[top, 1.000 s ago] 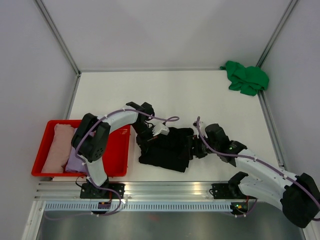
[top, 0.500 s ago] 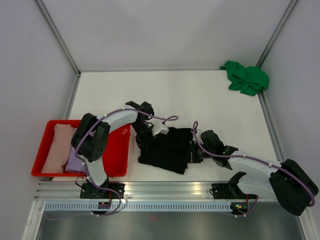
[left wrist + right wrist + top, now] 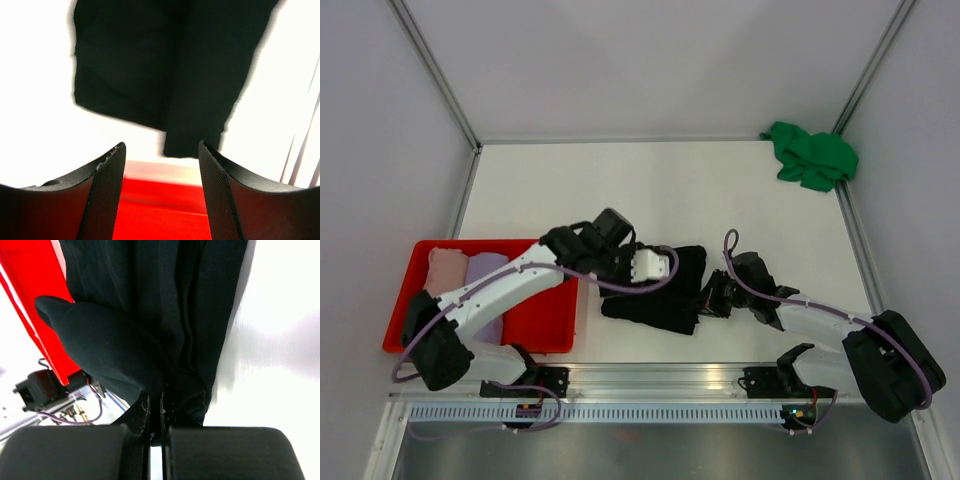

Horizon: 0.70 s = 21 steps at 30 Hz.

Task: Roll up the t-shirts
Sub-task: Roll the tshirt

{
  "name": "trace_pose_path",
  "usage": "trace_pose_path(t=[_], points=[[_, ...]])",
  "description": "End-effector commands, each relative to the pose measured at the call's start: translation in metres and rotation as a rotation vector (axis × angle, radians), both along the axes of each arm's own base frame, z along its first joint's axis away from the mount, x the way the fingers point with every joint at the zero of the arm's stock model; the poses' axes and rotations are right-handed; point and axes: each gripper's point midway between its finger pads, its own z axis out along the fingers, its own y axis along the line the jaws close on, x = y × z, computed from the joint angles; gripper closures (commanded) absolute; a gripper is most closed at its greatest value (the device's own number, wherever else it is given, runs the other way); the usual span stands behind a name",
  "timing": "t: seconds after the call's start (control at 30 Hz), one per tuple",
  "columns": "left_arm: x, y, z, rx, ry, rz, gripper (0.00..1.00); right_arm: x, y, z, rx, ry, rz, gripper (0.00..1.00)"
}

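Observation:
A folded black t-shirt point(image 3: 655, 298) lies on the white table near the front edge. My right gripper point(image 3: 713, 298) is shut on its right edge, and cloth is pinched between the fingers point(image 3: 161, 400). My left gripper point(image 3: 660, 267) hovers over the shirt's upper left part, open, with nothing between its fingers point(image 3: 162, 150). In the left wrist view the black t-shirt point(image 3: 165, 65) lies beyond the tips. A crumpled green t-shirt point(image 3: 810, 155) sits at the back right corner. Rolled pink point(image 3: 445, 270) and lavender point(image 3: 488, 290) t-shirts lie in the red tray point(image 3: 545, 315).
The red tray stands at the front left, close to the black t-shirt's left side, and its rim point(image 3: 35, 295) shows in the right wrist view. A metal rail point(image 3: 650, 375) runs along the front edge. White walls enclose the table on three sides.
The left gripper has opened and let go of the black t-shirt, and that arm's elbow has swung down to the left. The right gripper has closed on the shirt's right edge.

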Motion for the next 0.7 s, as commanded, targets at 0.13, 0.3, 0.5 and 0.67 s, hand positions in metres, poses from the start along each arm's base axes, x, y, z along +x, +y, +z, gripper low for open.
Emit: trace_pose_path(t=[0.13,0.3,0.5,0.67], points=[[-0.04,0.014,-0.065,0.206,-0.188,-0.176,0.31,0.019,0.004,0.008,0.073,-0.018,-0.075,1.0],[-0.025,0.011,-0.083,0.24,-0.278,-0.189,0.28,0.016,0.005,0.006,0.068,-0.022,-0.041,1.0],[-0.024,0.013,-0.097,0.267,-0.283,-0.202,0.28,0.016,0.006,0.006,0.07,-0.026,-0.028,1.0],[-0.018,0.011,-0.099,0.265,-0.321,-0.215,0.27,0.015,0.006,0.002,0.064,-0.019,-0.011,1.0]])
